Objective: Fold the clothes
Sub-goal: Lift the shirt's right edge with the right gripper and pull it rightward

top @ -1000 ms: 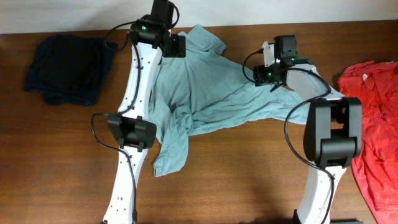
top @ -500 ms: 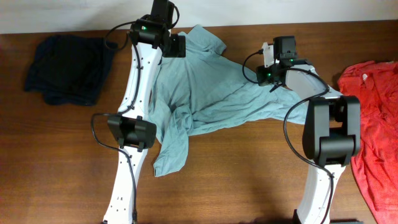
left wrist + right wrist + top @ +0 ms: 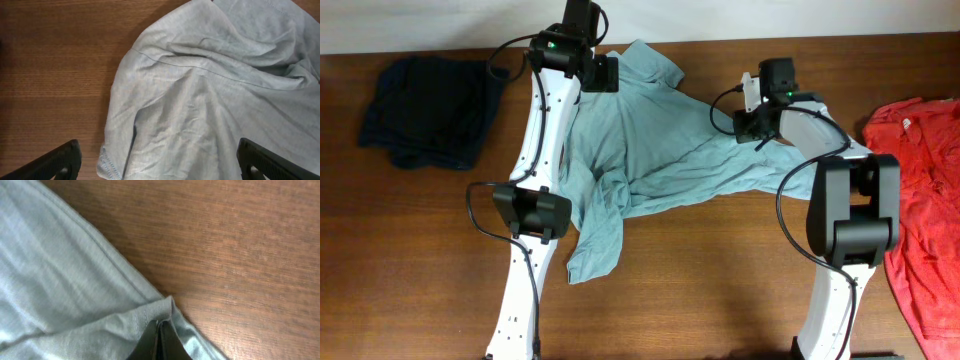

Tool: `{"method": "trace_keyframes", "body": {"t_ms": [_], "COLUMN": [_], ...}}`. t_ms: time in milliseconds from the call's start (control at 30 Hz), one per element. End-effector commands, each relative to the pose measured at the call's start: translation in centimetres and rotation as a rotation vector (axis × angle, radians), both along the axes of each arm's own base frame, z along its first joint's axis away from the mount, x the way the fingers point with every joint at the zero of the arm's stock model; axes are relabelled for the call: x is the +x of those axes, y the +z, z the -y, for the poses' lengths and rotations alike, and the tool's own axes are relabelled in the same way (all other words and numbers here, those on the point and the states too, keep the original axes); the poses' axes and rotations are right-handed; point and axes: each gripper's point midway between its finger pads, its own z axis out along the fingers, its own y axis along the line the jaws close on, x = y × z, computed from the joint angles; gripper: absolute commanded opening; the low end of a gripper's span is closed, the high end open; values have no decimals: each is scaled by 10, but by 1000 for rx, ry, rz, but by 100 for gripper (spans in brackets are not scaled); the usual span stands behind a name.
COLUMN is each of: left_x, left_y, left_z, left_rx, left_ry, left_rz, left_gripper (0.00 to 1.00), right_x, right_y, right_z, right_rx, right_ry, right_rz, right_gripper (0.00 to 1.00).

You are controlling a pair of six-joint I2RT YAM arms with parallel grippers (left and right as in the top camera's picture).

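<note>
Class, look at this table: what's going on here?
The robot is working on a crumpled pale grey-teal T-shirt on the wooden table. The right claw is shut on a fold at the shirt's edge; the left claw hangs open over the shoulder end. A dark navy garment and an orange-red shirt lie aside.

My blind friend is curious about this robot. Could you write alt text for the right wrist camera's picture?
The right gripper, closed, pinches a raised fold at the hemmed edge of a pale grey-teal T-shirt. The shirt covers the picture's left side, and a brown wooden table fills the rest.
</note>
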Motion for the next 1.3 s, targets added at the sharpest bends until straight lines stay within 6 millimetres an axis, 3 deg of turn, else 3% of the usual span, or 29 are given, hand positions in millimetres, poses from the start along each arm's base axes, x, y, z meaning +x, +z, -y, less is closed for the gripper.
{"method": "trace_keyframes", "body": {"t_ms": [0, 167, 300, 467, 733, 1267], "left_x": [0, 0, 0, 0, 0, 0], "left_y": [12, 12, 12, 12, 12, 12], "left_z": [1, 1, 2, 2, 2, 2], "left_rx": [-16, -16, -16, -16, -16, -16], "left_ry": [5, 5, 4, 4, 4, 4], "left_rz": [19, 20, 19, 19, 20, 20], "left_gripper": [99, 99, 99, 99, 99, 99], "right_x": [17, -4, -40, -91, -150, -220], "right_y": [58, 107, 120, 116, 112, 122], "right_z": [-2, -1, 0, -8, -11, -9], "right_rx": [-5, 15, 32, 72, 84, 64], "right_ry": [0, -38, -87, -72, -76, -109], "right_rz": [108, 87, -10, -203, -443, -733], "right_gripper": [4, 4, 4, 4, 4, 4]}}
